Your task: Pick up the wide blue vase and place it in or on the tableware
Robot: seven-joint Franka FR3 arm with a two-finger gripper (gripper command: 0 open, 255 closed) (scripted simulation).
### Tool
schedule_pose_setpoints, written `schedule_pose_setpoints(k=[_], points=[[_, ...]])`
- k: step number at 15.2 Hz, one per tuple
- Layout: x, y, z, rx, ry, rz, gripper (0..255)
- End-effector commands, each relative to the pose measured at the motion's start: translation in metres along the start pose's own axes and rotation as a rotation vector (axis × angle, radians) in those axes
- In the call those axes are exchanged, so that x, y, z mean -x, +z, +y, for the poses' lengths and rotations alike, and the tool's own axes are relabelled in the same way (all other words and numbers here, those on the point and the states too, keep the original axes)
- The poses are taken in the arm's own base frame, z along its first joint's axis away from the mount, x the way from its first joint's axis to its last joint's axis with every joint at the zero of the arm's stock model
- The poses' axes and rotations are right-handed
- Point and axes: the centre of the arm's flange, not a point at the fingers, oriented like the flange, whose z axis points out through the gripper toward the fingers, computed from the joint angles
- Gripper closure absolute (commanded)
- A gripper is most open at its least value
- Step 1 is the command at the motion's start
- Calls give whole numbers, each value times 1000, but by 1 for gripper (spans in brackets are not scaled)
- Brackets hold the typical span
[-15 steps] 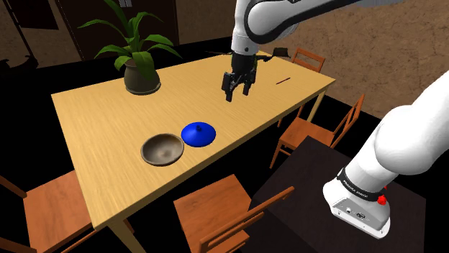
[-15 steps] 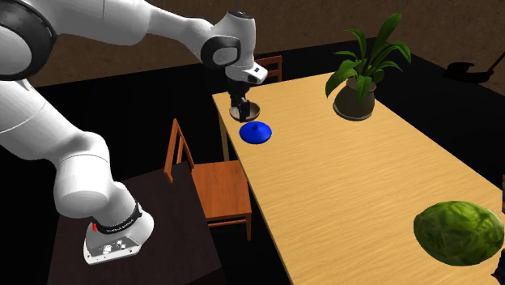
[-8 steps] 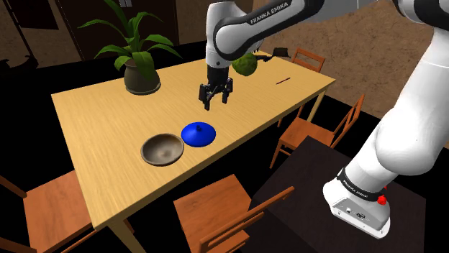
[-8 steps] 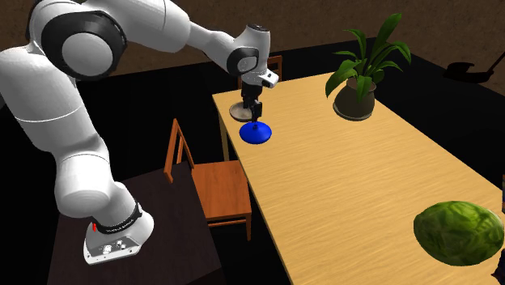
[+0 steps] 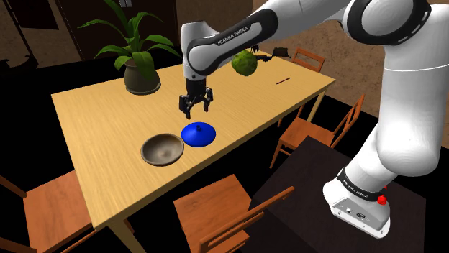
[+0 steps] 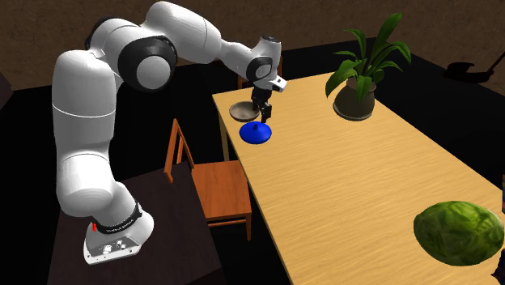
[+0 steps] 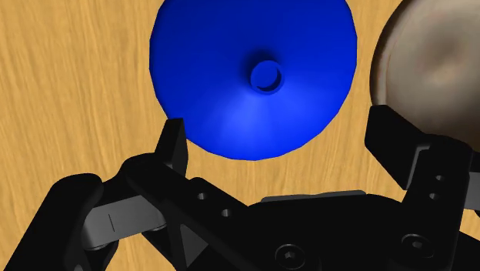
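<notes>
Claw (image 5: 194, 109) moved nearer vase (image 5: 198, 133) | fingers apart | bowl (image 5: 162, 149) beside

- The white arm (image 5: 403, 86) rises from its base, bends over and reaches far to the shoulder view's left.
- Its wrist (image 5: 194, 79) points straight down.
- The black gripper (image 5: 194, 111) has its fingers (image 7: 173, 146) spread apart, clasping nothing.

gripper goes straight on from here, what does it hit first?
Probably the vase: it lies ahead of the open gripper, slightly off-centre. The bowl sits close beside one finger's path.
</notes>
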Motion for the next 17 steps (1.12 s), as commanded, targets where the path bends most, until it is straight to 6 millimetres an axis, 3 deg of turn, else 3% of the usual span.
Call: schedule_pose_setpoints(k=[1,7,15,16,17], points=[[-5,11,-3,1,0,-1,0],[-5,45,-3,1,0,-1,0],[-5,45,-3,1,0,-1,0],[-5,45,-3,1,0,-1,255],[-5,45,-3,1,0,-1,255]])
